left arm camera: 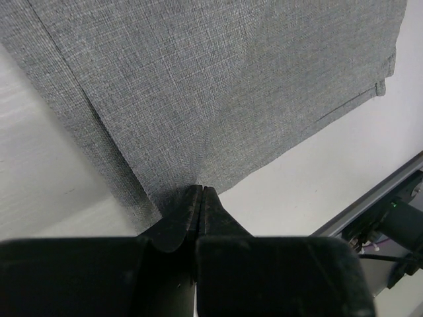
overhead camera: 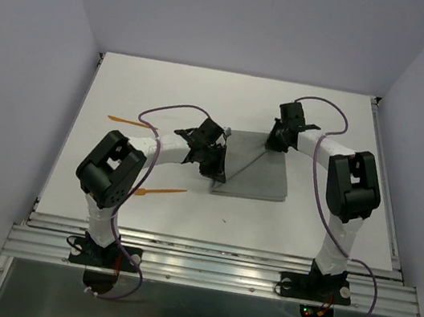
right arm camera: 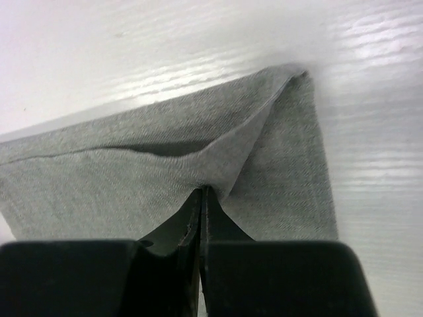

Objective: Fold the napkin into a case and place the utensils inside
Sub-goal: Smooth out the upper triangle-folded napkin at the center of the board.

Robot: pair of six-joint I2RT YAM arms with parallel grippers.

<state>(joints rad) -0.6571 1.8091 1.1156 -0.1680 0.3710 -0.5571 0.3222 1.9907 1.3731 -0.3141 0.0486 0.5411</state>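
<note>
Plain mid-grey square napkin point(overhead camera: 261, 179) of soft cloth lies flat near the middle of the flat white table point(overhead camera: 127, 79), partly folded; overhead, a slanting crease crosses its left half, one flap laid over the layer beneath; it is a broad oblong, not a narrow pouch

Left gripper point(overhead camera: 215, 171) sits at the napkin's near left edge; in its own wrist view the black jaws of this gripper point(left arm camera: 201, 193) are pressed together with the rim of the napkin point(left arm camera: 231, 99) nipped between the tips; the weave puckers toward that spot; a stitched hem runs slantwise on the left side of the cloth

Right gripper point(overhead camera: 275, 141) sits at the napkin's far edge; in its own wrist view this gripper point(right arm camera: 201, 193) is closed tight on a raised ridge of the top layer of the napkin point(right arm camera: 291, 172); the layer below lies flat on the table; a dark slit gapes between the two layers to the left of the pinch; a folded corner shows at upper right

Two thin orange plastic utensils lie on bare table left of the napkin, clear of it; the far utensil point(overhead camera: 124, 121) lies beyond the left arm, well apart from the cloth; the near utensil point(overhead camera: 164, 192) lies just beside that arm's elbow on the near side; which one is the fork cannot be made out
</note>
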